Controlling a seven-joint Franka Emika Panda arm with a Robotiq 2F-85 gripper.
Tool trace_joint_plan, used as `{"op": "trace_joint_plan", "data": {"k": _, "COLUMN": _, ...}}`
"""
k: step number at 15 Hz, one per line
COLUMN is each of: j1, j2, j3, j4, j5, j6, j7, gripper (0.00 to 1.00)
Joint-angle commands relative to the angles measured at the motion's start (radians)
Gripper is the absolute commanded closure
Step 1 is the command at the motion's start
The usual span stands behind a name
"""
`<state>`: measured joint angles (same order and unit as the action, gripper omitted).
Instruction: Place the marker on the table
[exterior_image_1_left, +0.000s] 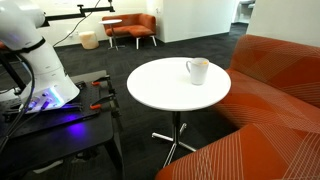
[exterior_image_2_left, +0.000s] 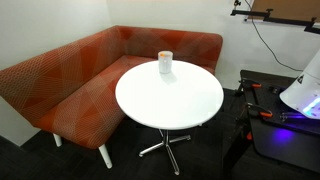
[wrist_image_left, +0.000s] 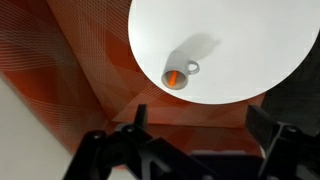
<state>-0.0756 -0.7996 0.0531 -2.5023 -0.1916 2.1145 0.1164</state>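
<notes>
The round white table (exterior_image_1_left: 150, 85) (exterior_image_2_left: 150, 100) stands on a chrome pedestal in both exterior views. A white mug (exterior_image_1_left: 198, 71) (exterior_image_2_left: 165, 63) stands on it near the sofa side. In the wrist view the mug (wrist_image_left: 180, 73) is seen from above on the table (wrist_image_left: 240, 40), and the orange marker (wrist_image_left: 175, 78) sticks up inside it. My gripper (wrist_image_left: 200, 125) is open and empty, high above the table's edge and the sofa, apart from the mug. In the exterior views only the white arm base (exterior_image_1_left: 35, 60) (exterior_image_2_left: 305, 95) shows.
An orange corner sofa (exterior_image_1_left: 270, 100) (exterior_image_2_left: 70, 80) wraps the table. A dark bench with red-handled tools (exterior_image_1_left: 60, 115) (exterior_image_2_left: 275, 120) holds the robot base. An orange chair (exterior_image_1_left: 130, 28) and round stool (exterior_image_1_left: 88, 40) stand far back. Carpet floor around.
</notes>
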Motion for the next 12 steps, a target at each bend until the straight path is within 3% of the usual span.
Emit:
{"op": "trace_joint_plan", "data": {"k": 1, "j1": -0.071, "j2": 0.121, "j3": 0.057, "j4": 0.048, "j5": -0.061, "j6": 0.090, "j7": 0.120, "gripper": 0.00}}
{"op": "trace_joint_plan", "data": {"k": 8, "j1": -0.232, "j2": 0.304, "j3": 0.211, "j4": 0.099, "j5": -0.325, "j6": 0.242, "j7": 0.492, "gripper": 0.00}}
{"op": "trace_joint_plan", "data": {"k": 12, "j1": -0.255, "j2": 0.406, "j3": 0.229, "j4": 0.144, "j5": -0.478, "j6": 0.267, "j7": 0.727, "gripper": 0.00}}
